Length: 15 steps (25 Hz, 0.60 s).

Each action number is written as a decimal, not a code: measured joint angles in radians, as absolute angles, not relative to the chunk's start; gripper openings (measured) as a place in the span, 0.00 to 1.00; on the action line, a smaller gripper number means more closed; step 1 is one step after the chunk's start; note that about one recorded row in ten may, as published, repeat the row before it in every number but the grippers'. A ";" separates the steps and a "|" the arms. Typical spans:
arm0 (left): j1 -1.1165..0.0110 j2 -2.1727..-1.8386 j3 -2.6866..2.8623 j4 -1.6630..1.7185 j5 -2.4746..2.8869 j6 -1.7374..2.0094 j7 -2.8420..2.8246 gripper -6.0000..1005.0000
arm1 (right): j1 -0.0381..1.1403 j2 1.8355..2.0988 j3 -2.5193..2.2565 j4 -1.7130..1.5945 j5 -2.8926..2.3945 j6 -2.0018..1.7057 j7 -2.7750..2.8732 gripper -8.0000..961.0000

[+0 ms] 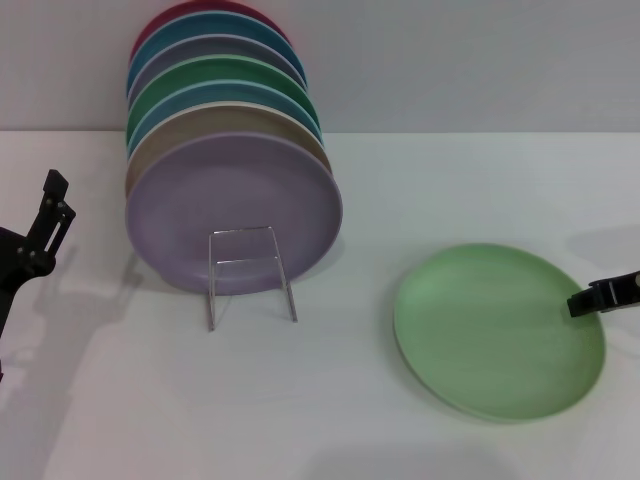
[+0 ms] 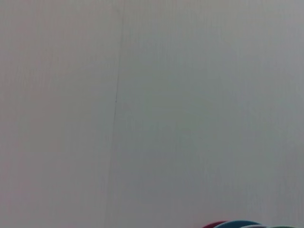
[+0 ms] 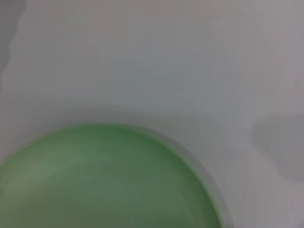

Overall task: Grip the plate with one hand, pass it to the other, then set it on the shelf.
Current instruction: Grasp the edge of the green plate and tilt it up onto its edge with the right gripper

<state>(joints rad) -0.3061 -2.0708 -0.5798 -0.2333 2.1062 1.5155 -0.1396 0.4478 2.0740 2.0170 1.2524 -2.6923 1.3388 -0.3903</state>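
A staged test setup, such as a lab, is suggested rather than a home kitchen. A bare white bench is backed by a plain grey wall. Behind a small wire plate rack, a row of coloured plates is stood on edge.

no readable text, labels or numbers

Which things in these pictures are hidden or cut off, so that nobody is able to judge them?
- Head view: right gripper cut by the edge over the plate; contact unclear.
- Head view: lilac plate hides the stack behind.
- Left wrist view: only plate rims at the edge.
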 joint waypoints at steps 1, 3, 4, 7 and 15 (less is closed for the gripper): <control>-0.306 -2.071 -0.580 -0.233 2.106 1.515 -0.140 0.80 | 0.448 2.074 2.017 1.250 -2.692 1.338 -0.391 0.46; -0.305 -2.071 -0.580 -0.234 2.106 1.516 -0.140 0.80 | 0.449 2.074 2.016 1.246 -2.692 1.338 -0.392 0.45; -0.304 -2.071 -0.580 -0.234 2.106 1.516 -0.140 0.80 | 0.449 2.074 2.016 1.244 -2.692 1.338 -0.392 0.45; -0.304 -2.071 -0.580 -0.235 2.106 1.516 -0.140 0.80 | 0.450 2.074 2.016 1.237 -2.692 1.338 -0.392 0.41; -0.304 -2.071 -0.580 -0.238 2.106 1.517 -0.140 0.80 | 0.456 2.074 2.019 1.225 -2.691 1.338 -0.415 0.33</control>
